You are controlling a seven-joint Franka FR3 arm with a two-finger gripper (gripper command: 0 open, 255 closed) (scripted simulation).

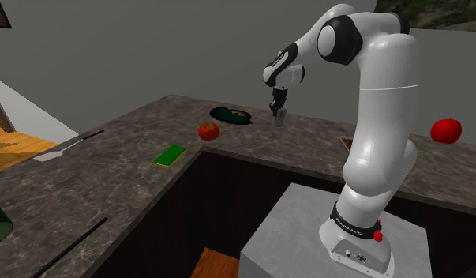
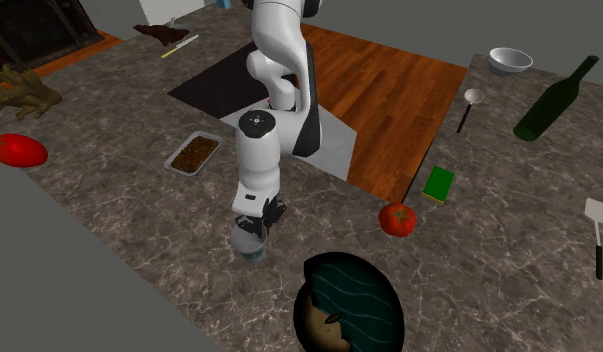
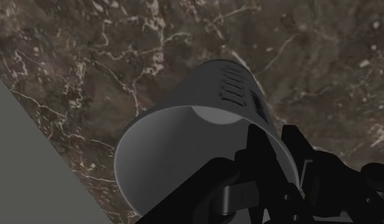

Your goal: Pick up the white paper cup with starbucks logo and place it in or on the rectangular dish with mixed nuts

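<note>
Cup [image 3: 184, 146]: pale grey-white, open mouth up, a few dark printed marks on its side, no logo legible. The gripper [image 3: 274, 143] is on it, jaws clenched on one side of the rim, one finger apparently inside the wall and one outside. The cup hangs directly under the hand, over the dark marbled worktop [image 2: 139, 230]. Cannot tell whether its base has cleared the stone.

Dish [image 2: 180, 150]: shallow, rectangular, filled with brown nuts [image 2: 195, 154]. It sits near the cup, farther off and toward the second exterior view's left. The stone between them is bare.

Risks, as I judge them:
- The hold is on a single thin wall. The cup could swing, pivot in the grip or crumple during the carry. A quick move or a sudden stop would cause it.
- The nuts make an uneven bed. A cup let go high or tilted could topple and scatter them.
- The dish is low-rimmed. Coming in too low could knock the rim and push the dish along.
- The worktop's edge runs close beside the cup, against a plain grey surface. Any drift that way leaves little margin.

Count:
- cup, one
- dish of nuts, one
- red fruit, two: tomato [image 2: 397, 218] to the right, second fruit [image 2: 19, 150] far left
- dark teal plate [image 2: 349, 305], one
- flat green block [image 2: 439, 184], one
- green bottle [image 2: 554, 100], one
- bowl [image 2: 510, 60], one
</note>
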